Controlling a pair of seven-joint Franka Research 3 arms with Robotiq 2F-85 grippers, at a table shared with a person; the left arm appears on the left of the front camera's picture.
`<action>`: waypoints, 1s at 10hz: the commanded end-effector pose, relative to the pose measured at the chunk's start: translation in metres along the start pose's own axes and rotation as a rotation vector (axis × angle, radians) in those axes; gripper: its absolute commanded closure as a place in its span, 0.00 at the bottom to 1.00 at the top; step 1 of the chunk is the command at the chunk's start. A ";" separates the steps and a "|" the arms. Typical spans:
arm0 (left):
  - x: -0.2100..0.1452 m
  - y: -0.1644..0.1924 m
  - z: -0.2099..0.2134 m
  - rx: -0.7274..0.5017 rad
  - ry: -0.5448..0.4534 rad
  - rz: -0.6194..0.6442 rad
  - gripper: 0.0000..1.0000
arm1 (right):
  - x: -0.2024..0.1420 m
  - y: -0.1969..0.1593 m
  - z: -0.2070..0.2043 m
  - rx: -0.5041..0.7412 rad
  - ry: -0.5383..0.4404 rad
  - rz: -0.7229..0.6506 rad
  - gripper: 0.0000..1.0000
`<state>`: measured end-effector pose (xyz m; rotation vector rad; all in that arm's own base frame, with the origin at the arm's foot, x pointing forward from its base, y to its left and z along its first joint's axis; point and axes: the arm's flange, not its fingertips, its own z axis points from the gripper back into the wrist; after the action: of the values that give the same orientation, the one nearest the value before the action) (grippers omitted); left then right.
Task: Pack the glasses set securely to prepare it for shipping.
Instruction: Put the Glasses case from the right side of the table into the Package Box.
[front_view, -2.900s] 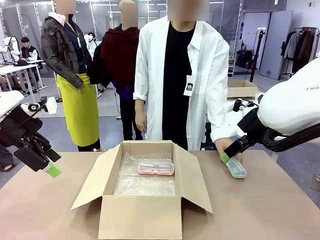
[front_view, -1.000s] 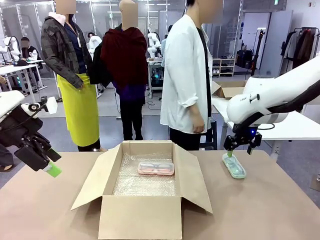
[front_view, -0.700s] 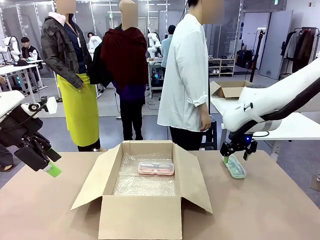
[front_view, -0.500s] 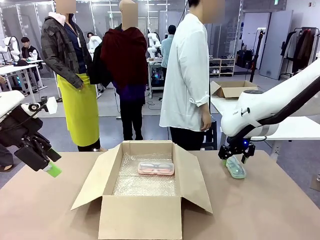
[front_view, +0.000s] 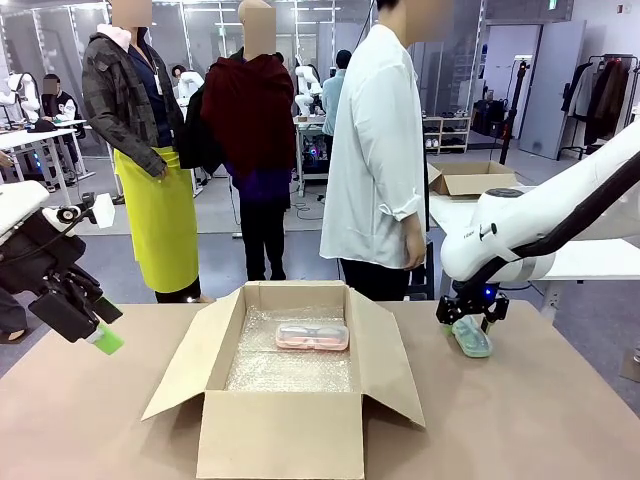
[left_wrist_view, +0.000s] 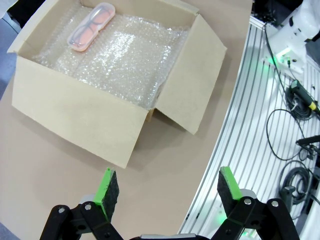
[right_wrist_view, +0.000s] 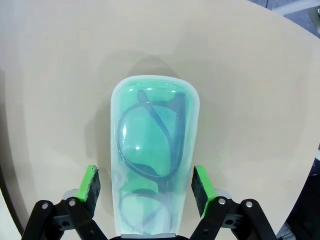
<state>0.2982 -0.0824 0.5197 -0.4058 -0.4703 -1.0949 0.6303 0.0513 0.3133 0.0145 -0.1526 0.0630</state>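
While hovering above the table's (front_view: 540, 420) near left side, the left gripper (left_wrist_view: 166, 182) is holding its two jaws spread wide with nothing between them. One cardboard box (front_view: 280, 435) is standing open at mid-table, and in the front view its near wall is hiding the front strip of the bubble-wrap lining (left_wrist_view: 120, 60). One pale pink case (front_view: 312, 336) is lying on that lining by the far wall, with dark frames showing dimly through it. To the right, well apart from the box, one mint green case (right_wrist_view: 152, 150) is lying flat on the table, its near end cut off by the wrist picture's lower edge. The right gripper (right_wrist_view: 146, 182) is straddling it with jaws spread. One pad is sitting at the case's side and the other just beside it, so a firm pinch cannot be confirmed. At the far edge, one person in a white coat (front_view: 378, 150) is standing side-on, hiding part of the room behind.
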 end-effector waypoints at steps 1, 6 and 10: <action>-0.001 0.002 0.001 -0.012 -0.021 -0.017 0.00 | 0.001 0.001 0.000 -0.002 -0.025 -0.045 0.28; -0.001 0.002 0.001 -0.012 -0.021 -0.017 0.00 | -0.006 0.000 0.012 -0.045 -0.023 -0.057 0.68; -0.001 0.002 0.001 -0.012 -0.021 -0.017 0.00 | -0.038 0.032 0.095 -0.021 0.015 0.112 0.68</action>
<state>0.2982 -0.0824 0.5198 -0.4055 -0.4708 -1.0962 0.6003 0.0698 0.3805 0.0063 -0.1570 0.0990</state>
